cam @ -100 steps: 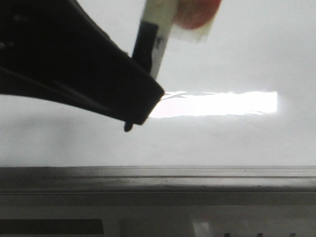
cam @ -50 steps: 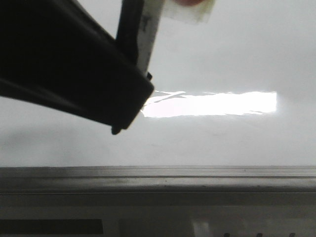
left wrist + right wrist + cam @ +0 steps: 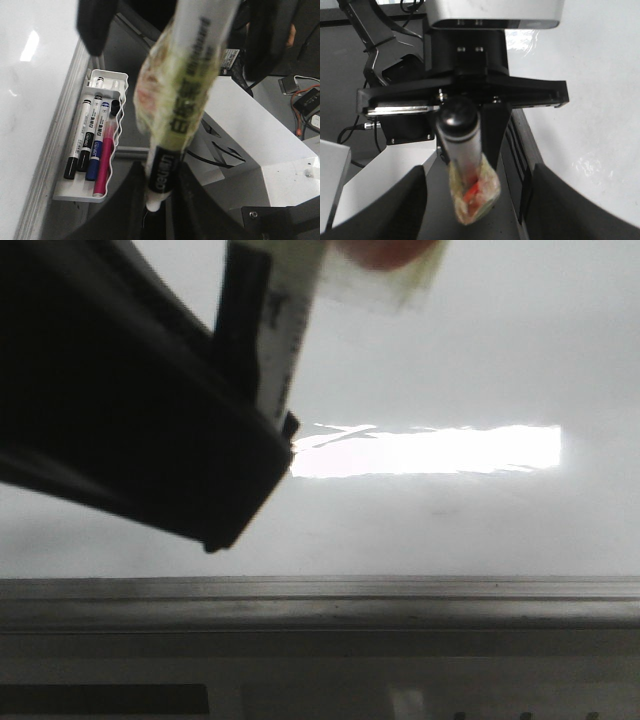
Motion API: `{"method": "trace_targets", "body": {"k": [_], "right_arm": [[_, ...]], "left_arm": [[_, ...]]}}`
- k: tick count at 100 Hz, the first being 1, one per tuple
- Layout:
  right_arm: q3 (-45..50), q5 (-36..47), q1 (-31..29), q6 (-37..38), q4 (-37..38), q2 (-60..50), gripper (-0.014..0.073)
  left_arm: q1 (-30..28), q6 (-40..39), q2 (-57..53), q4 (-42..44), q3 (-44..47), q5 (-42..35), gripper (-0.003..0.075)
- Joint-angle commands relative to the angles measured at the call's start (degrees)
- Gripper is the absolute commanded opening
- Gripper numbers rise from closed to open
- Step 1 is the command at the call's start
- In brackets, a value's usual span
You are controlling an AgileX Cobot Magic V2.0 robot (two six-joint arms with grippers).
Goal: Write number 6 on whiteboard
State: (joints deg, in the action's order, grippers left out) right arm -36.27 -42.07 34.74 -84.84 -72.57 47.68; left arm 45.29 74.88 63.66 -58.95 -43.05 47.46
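Over the whiteboard (image 3: 450,350), near its grey front edge, the left gripper (image 3: 159,200) clenches a taped marker pen (image 3: 187,95); the right gripper is open.

We see a glossy white whiteboard (image 3: 450,360) with a bright glare stripe and a grey metal frame. The marker pen (image 3: 187,95) is white with black lettering and a black band, wrapped in yellowish clear tape. In the white tray (image 3: 117,150) lie black, blue and pink markers.
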Motion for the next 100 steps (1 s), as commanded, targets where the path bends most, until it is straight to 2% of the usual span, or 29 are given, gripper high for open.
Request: {"method": "trace_targets", "body": {"k": [1, 19, 41, 50, 68, 78, 86, 100], "right_arm": [[-2.28, 3.60, 1.17, -1.98, -4.39, 1.19, 0.0420], [-3.79, 4.30, 2.06, -2.21, -5.69, 4.54, 0.0420], [-4.31, 1.25, 2.06, -2.21, -6.56, 8.36, 0.0392], [-4.31, 0.46, 2.06, -2.21, -6.56, 9.22, 0.0281], [-4.31, -1.47, 2.06, -2.21, -6.67, 10.10, -0.0057], [-4.31, -1.62, 2.06, -2.21, -6.67, 10.10, -0.0070], [-4.31, -1.42, 2.06, -2.21, -6.67, 10.10, -0.0070], [-4.31, -0.45, 2.06, -2.67, -6.57, 10.10, -0.0056]], "left_arm": [[0.04, 0.28, -1.24, -2.78, -1.43, 0.15, -0.0020], [0.04, 1.65, -1.24, -2.78, -1.43, 0.15, -0.0020], [0.04, 1.65, -1.24, -2.54, -1.43, 0.07, -0.0020], [0.04, 1.65, -1.24, -2.54, -1.43, 0.07, -0.0020], [0.04, 1.65, -1.24, -2.31, -1.43, 0.07, -0.0020], [0.04, 1.65, -1.24, -2.31, -1.43, 0.03, -0.0016], [0.04, 1.65, -1.24, -2.31, -1.43, 0.03, 0.0028], [0.04, 1.29, -1.83, -2.31, -1.43, 0.03, 0.0227]]}}
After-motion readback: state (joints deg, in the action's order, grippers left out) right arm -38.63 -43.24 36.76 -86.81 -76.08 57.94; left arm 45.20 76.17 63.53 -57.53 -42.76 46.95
